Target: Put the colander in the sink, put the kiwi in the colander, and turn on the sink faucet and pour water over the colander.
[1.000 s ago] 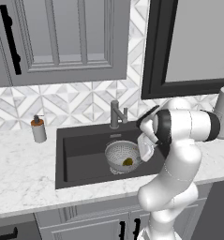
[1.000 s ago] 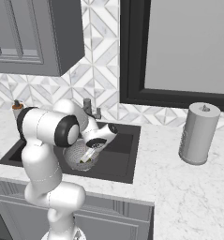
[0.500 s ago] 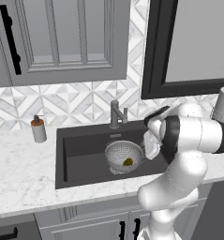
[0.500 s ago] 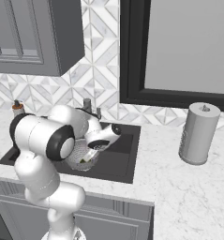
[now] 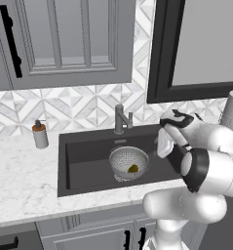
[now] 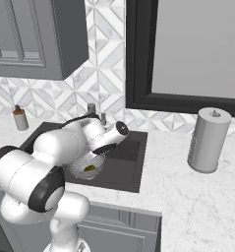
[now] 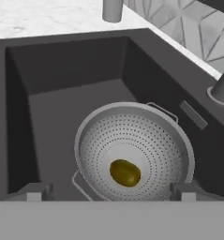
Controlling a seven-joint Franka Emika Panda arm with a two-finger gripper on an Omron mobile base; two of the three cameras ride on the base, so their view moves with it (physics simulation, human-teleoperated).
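Note:
The silver perforated colander (image 5: 129, 161) stands on the floor of the dark sink (image 5: 84, 163), right of centre, with the olive-brown kiwi (image 5: 133, 169) lying in its bottom. My gripper (image 5: 160, 146) hangs over the basin's right end, just right of the colander, open and holding nothing. In the hand view the colander (image 7: 134, 152) and kiwi (image 7: 125, 172) lie straight ahead between my spread fingertips (image 7: 32, 191). The dark faucet (image 5: 120, 118) stands on the back rim, behind the colander, and no water runs from it. From the right base view the colander (image 6: 89, 167) peeks out below my arm.
A white soap dispenser (image 5: 39, 135) with a brown top stands on the marble counter (image 5: 20, 180) left of the sink. A grey paper towel roll (image 6: 208, 140) stands on the counter to the right. Cabinets and a dark window frame hang above the back wall.
The arm has swung a little to the right and drawn the hand back from the colander. The jaws stay open; colander and kiwi have not moved.

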